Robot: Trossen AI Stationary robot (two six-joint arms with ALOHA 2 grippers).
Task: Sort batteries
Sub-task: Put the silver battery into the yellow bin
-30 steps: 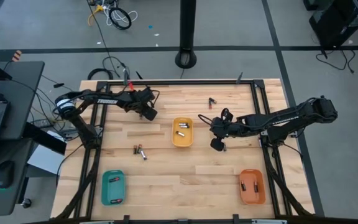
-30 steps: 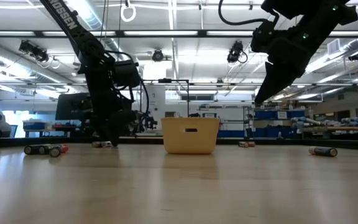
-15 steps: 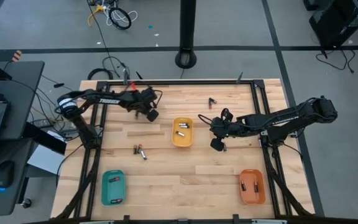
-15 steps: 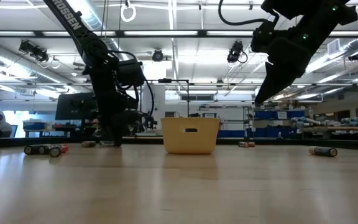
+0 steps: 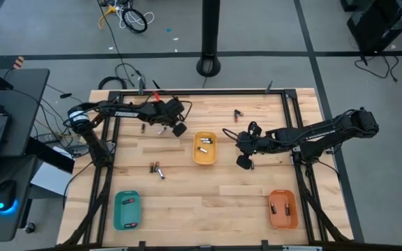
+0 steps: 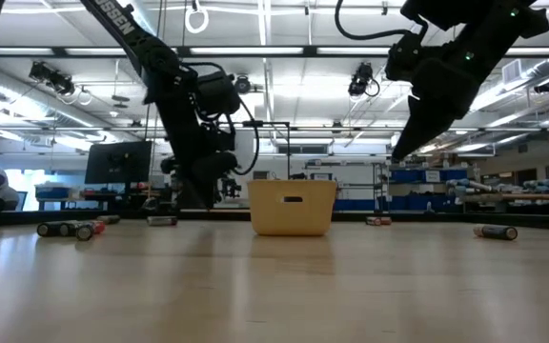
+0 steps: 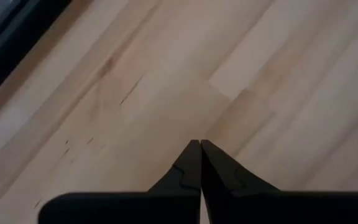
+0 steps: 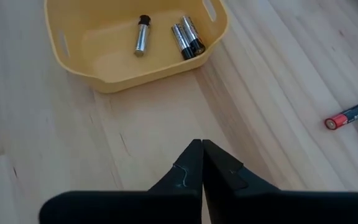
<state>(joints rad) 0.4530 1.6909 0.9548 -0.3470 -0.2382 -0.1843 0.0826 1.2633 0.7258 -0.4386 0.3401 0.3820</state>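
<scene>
While loose batteries [image 5: 158, 169] lie scattered on the tabletop [image 5: 187, 188], the left pincer [image 5: 179, 129] hangs with its fingers together on nothing, above bare wood just left of the yellow tray [image 5: 204, 148]. Small, stiff and smooth, the cells look light and apt to roll; a grip across the middle of the barrel seems safest. At front left, the teal tray [image 5: 126, 209] seems to hold two cells. The yellow tray at centre holds three. The right pincer [image 5: 243, 162] hovers just right of it, closed and empty. More cells [image 5: 237, 113] lie at the back. The orange tray [image 5: 283, 208], front right, holds two.
</scene>
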